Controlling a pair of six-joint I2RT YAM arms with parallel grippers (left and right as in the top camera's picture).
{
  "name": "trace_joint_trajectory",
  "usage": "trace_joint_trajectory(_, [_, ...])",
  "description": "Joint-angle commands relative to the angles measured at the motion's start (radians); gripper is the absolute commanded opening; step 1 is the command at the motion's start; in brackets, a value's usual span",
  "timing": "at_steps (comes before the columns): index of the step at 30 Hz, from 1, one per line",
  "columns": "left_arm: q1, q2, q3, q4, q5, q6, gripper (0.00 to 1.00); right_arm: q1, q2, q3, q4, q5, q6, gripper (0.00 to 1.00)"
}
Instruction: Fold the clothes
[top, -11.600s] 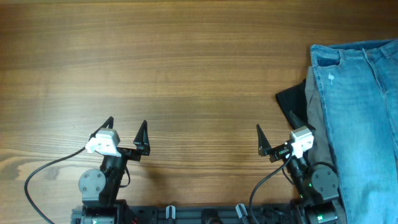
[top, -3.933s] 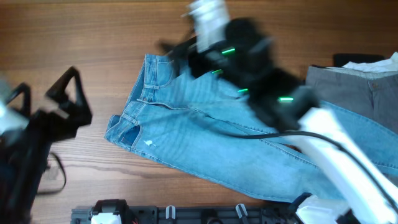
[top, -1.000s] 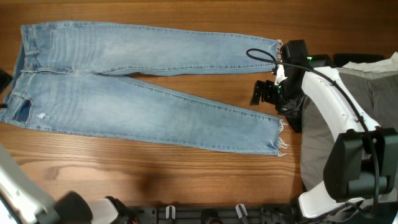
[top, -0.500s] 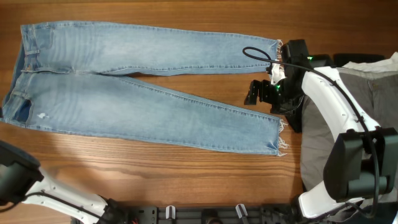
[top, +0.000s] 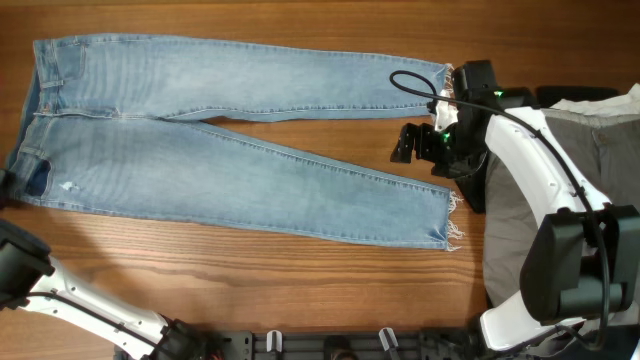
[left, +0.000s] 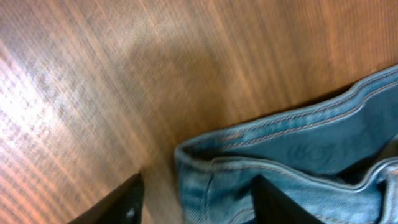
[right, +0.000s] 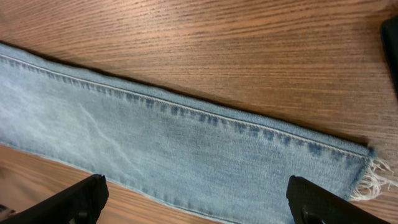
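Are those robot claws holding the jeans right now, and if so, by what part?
Nothing is held. The left gripper is open above a waistband corner of the jeans, and the right gripper is open above one leg near its frayed hem.

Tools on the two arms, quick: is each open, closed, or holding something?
Left tool: open, holding nothing, at the jeans waistband.
Right tool: open, holding nothing, above a jeans leg near its frayed hem.
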Motion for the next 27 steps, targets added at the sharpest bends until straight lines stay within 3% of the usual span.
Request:
trace_joint_trajectory(1, [-0.002,0.024,-0.067,0.047,0.021,0.016,0.43,0.001,0.005,-0.005,0.006,-0.019,0.007,0.97])
trace_joint_trajectory(3, [-0.001,0.026,-0.108,0.051,0.019,0.016,0.13,0.001,0.005,-0.005,0.008,-0.019,0.008,0.97])
trace_joint_trajectory(4, [0.001,0.026,-0.116,0.045,0.020,0.016,0.04,0.001,0.005,-0.005,0.008,-0.014,0.011,0.97])
trace_joint_trajectory(9, [0.020,-0.034,-0.116,-0.014,0.018,-0.016,0.04,-0.012,0.006,-0.006,-0.084,0.255,0.291,0.96])
trace_joint_trajectory(14, [0.061,-0.156,-0.116,-0.064,0.018,-0.086,0.04,-0.115,0.006,-0.041,-0.162,0.253,0.294,0.86])
trace_joint_trajectory(19, [0.063,-0.201,-0.116,-0.118,-0.008,-0.104,0.04,-0.145,0.007,-0.195,-0.104,0.252,0.278,0.58])
trace_joint_trajectory(27, [0.075,-0.202,-0.116,-0.138,0.020,-0.123,0.04,-0.163,0.008,-0.398,0.049,0.268,0.375,0.47])
